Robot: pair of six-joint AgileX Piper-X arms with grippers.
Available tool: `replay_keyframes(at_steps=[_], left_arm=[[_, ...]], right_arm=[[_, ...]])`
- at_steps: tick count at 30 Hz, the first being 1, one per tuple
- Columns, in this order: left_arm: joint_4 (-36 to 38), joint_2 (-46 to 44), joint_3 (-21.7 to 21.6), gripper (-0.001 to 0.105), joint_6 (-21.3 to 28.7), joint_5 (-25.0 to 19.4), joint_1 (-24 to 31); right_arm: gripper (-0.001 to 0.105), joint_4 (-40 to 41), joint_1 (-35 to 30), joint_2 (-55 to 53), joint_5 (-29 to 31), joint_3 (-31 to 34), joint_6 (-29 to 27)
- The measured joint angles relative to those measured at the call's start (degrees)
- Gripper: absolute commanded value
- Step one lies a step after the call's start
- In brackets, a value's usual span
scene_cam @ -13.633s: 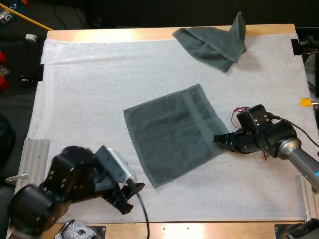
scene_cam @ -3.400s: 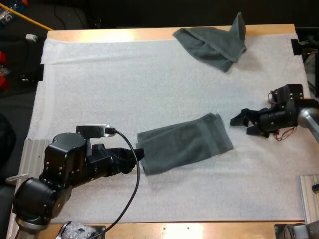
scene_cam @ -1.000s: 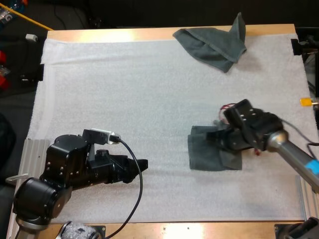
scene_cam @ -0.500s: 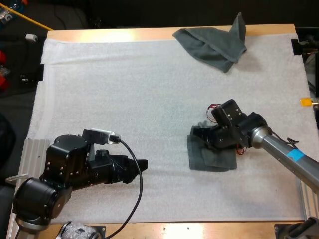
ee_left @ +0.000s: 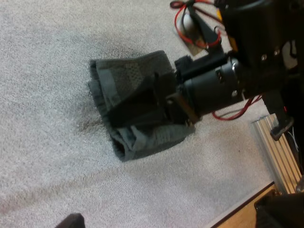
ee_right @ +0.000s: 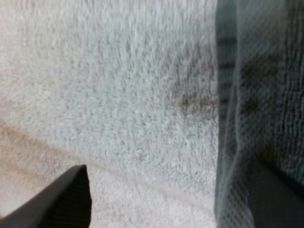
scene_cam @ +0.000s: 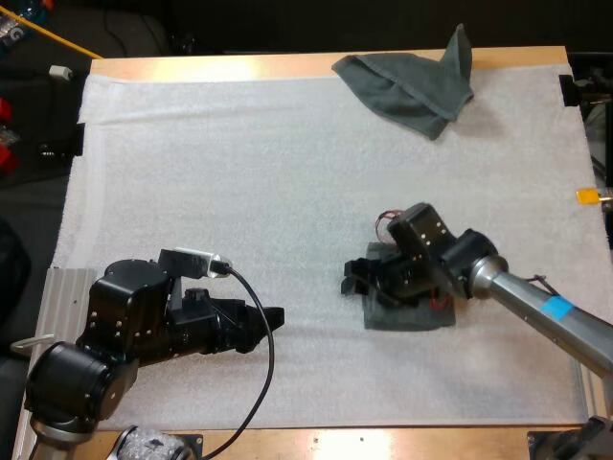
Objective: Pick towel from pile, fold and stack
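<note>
Towel (scene_cam: 404,315), folded, lies on mat (scene_cam: 239,172) right of centre; right gripper (scene_cam: 356,280) low at its left edge, jaws spread, edge between them. Left gripper (scene_cam: 273,321) well apart, jaws spread, empty. Crumpled towel (scene_cam: 412,81) at far edge

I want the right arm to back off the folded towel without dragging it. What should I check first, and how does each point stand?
1. Right gripper open, not clamping the folded towel: ok.
2. Right gripper clear of the folded towel: not ok, it hangs over it.
3. Right gripper lifted off the cloth: cannot tell.
4. Fold lying compact, no corner flipped open: ok.
5. Left gripper open and apart from the folded towel: ok.
6. Crumpled towel well away from the folded towel: ok.
</note>
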Motion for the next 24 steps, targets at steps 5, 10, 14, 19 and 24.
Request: replay_keyframes(at_steps=[5,10,14,19,24], left_arm=[[0.0,0.0,0.0,0.068,0.0,0.0,0.0],[0.0,0.0,0.0,0.068,0.0,0.0,0.0],[0.0,0.0,0.0,0.068,0.0,0.0,0.0],[0.0,0.0,0.0,0.068,0.5,0.0,0.0],[0.0,0.0,0.0,0.068,0.5,0.0,0.0]], right_arm=[[0.067,-2.2,0.7,0.0,-0.1,3.1,3.0],[0.067,-3.4,0.7,0.0,-0.3,4.2,3.0],[0.067,-3.5,0.7,-1.1,-0.4,4.3,1.3],[0.067,-2.8,0.7,-6.8,-0.4,4.3,-0.6],[0.067,-1.3,0.7,-15.4,0.6,4.3,-2.7]])
